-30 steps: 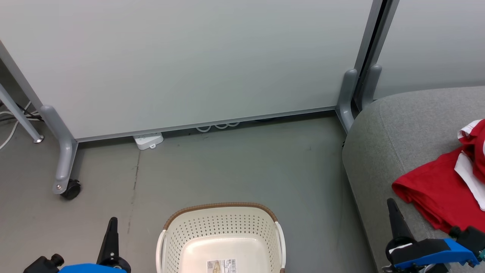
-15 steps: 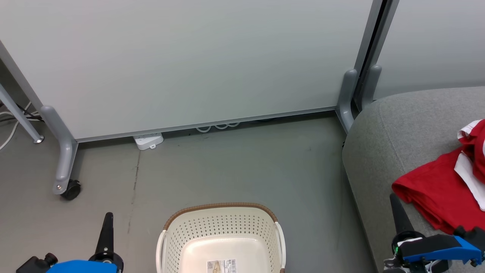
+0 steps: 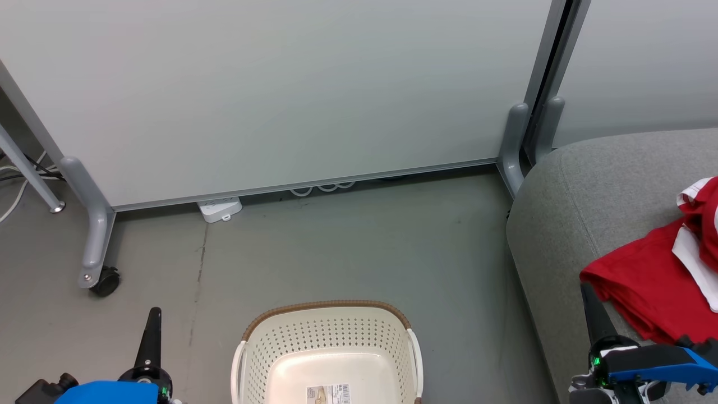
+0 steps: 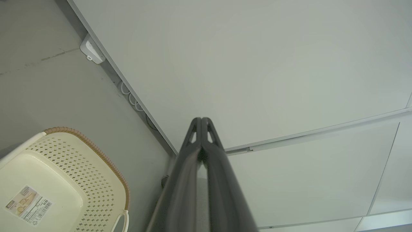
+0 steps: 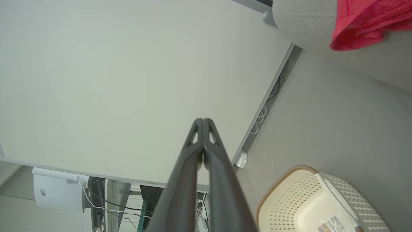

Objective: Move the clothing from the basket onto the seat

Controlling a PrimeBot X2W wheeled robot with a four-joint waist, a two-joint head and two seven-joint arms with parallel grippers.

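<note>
— Where is the clothing (image 3: 645, 286) being borne?
— On the seat (image 3: 561, 213), near its rounded edge. Open floor (image 3: 348, 247) is being shown between the basket (image 3: 328, 306) and the partition (image 3: 280, 95).
— The pincers?
— The left gripper (image 3: 154, 312) and right gripper (image 3: 586, 287) are being held pressed together, gripping nothing. The basket's barcoded sticker (image 3: 328, 394) is being shown, its print too small to be read.

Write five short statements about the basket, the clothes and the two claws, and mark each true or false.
1. The basket is bare inside, as far as it shows. True.
2. Red clothes lie on the sofa. True.
3. The left claw grips a shirt. False: it is shut on nothing.
4. The right claw stands wide open. False: it is shut.
5. The basket sits on the sofa. False: it stands on the floor.
</note>
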